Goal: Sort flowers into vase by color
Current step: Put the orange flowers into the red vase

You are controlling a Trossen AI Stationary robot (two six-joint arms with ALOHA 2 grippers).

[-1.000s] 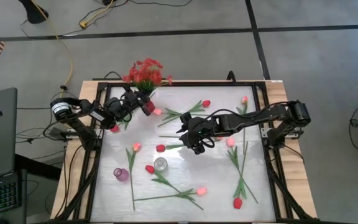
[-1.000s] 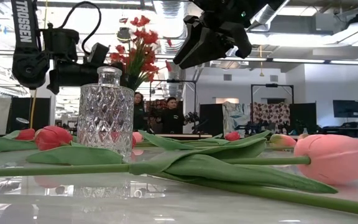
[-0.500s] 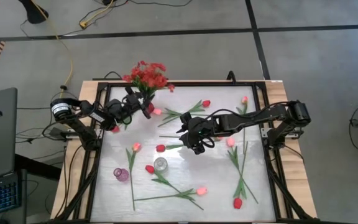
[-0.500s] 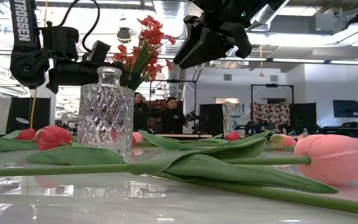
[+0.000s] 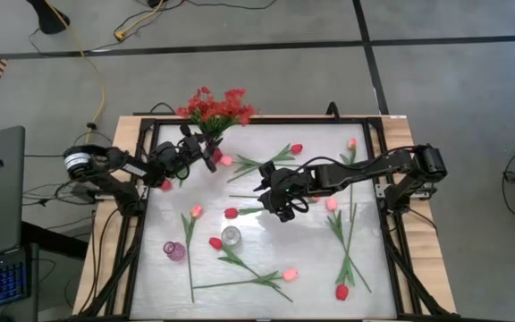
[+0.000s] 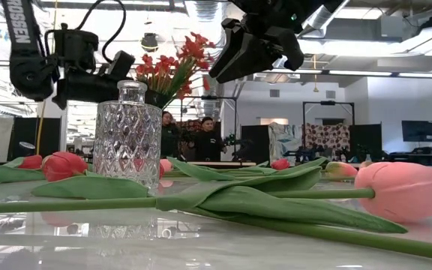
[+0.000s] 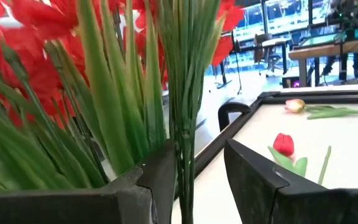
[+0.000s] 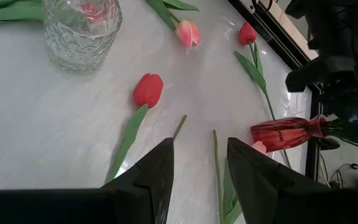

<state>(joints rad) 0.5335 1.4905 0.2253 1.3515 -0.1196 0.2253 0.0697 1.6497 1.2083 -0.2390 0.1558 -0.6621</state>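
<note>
A bushy spray of red blossoms point(image 5: 217, 107) stands out past the table's far left edge; it also shows in the low view point(image 6: 175, 67) and the left wrist view point(image 7: 36, 74). Its stems run into the mouth of a dark red vase point(image 8: 288, 132), which is tilted with its neck toward the far edge. My left gripper point(image 5: 202, 150) is part open at the stems by that mouth. My right gripper point(image 5: 280, 210) hovers open and empty over the table's middle, above a red tulip point(image 8: 148, 90). Red and pink tulips lie scattered flat on the table. My left gripper has the spray's green stem bundle point(image 7: 185, 162) between its two fingers, just beyond the red vase's mouth. The stems lie across the fingers and against one of them point(image 7: 160, 180), with a gap to the other. The blossoms stand up above the gripper. I cannot tell whether the vase touches the table.
A clear glass vase point(image 5: 231, 235) and a small purple vase point(image 5: 175, 250) stand upright near the table's front left. Tulips lie with their stems crossing at the front point(image 5: 240, 268) and right point(image 5: 342, 237). A black frame point(image 5: 378, 134) rims the table. People point(image 6: 205, 139) stand in the room behind.
My left gripper has turned, and the spray has swung with it: the blossoms have gone toward the table's right. The left arm's rear joint has shifted toward the table's left. My right gripper has kept still.
</note>
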